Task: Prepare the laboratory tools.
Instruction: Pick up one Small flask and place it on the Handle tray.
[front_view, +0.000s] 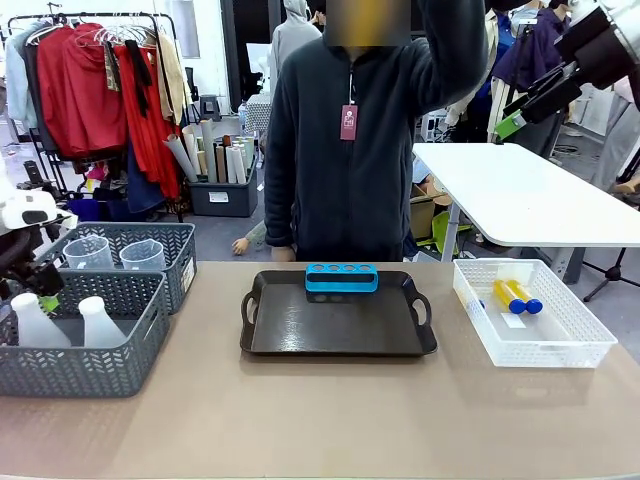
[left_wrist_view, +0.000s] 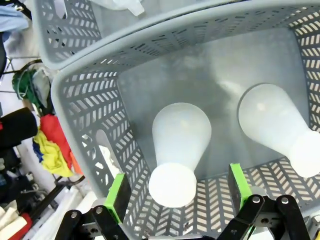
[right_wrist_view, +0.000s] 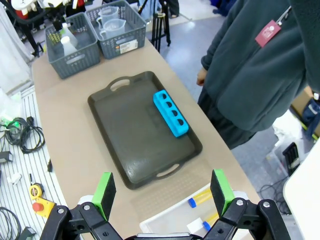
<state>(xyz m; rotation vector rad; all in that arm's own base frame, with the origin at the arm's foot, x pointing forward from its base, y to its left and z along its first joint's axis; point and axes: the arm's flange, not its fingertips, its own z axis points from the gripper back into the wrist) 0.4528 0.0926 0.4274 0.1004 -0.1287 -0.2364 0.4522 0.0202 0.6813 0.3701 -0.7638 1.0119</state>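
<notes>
Front view is showing a tan tabletop stretching across a cluttered room. A person in a dark fleece is standing at its far side, a rack of red garments is hanging behind on the left, and a white table is sitting behind on the right. A dark brown handled tray is lying mid-table, carrying a blue tube rack along its far edge. On the left, a near grey mesh basket is holding two conical flasks, and a far grey mesh basket is holding two measuring jugs. On the right, a white basket is holding amber tubes with blue caps lying flat. Over the near basket the left gripper is hanging with jaws spread wide, grasping nothing. Its green pads are flanking the neck of one translucent white conical flask without touching it. That flask is standing upright, long axis vertical, mouth pointing up at the gripper, with the second flask just beside it. The right gripper is hovering high, jaws wide apart and empty.
</notes>
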